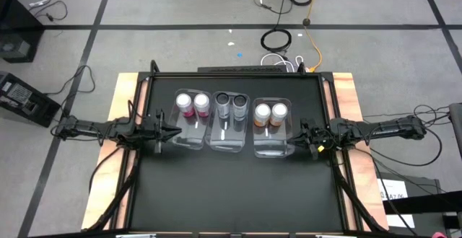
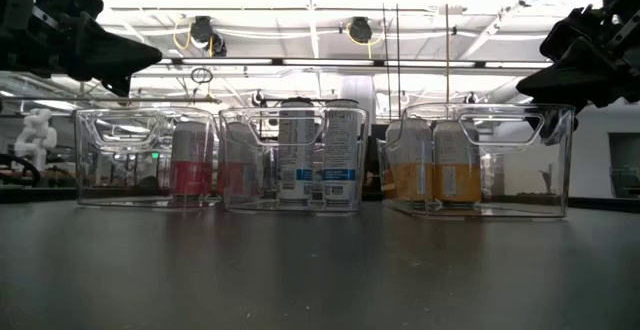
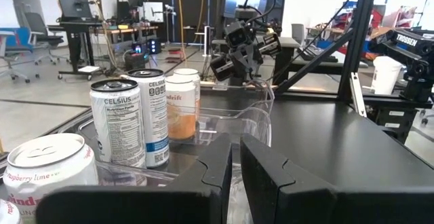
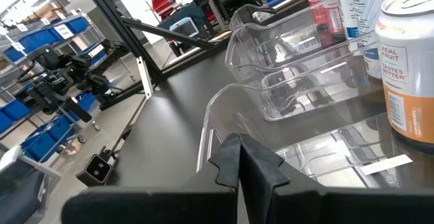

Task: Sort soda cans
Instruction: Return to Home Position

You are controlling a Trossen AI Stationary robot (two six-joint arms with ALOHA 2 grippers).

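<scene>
We see the left hand [image 1: 170, 130] and right hand [image 1: 303, 136], both narrowed and empty, flanking bins [image 1: 229, 143] holding paired pink cans [image 1: 185, 102], dark cans [image 1: 223, 99] and orange cans [image 1: 262, 112].

Table [image 1: 231, 195]: flat black top, pale wooden boards [image 1: 346, 94] along both sides. Three clear bins stand directly on top, in close row across far half, near half bare.
- Left bin [image 1: 191, 133]: two pink cans [image 1: 185, 104] upright, side by side at far end.
- Middle bin [image 1: 229, 138]: two dark-topped cans [image 1: 223, 101], same far-end spot.
- Right bin [image 1: 271, 144]: two orange cans [image 1: 262, 112], upright, side by side.
</scene>
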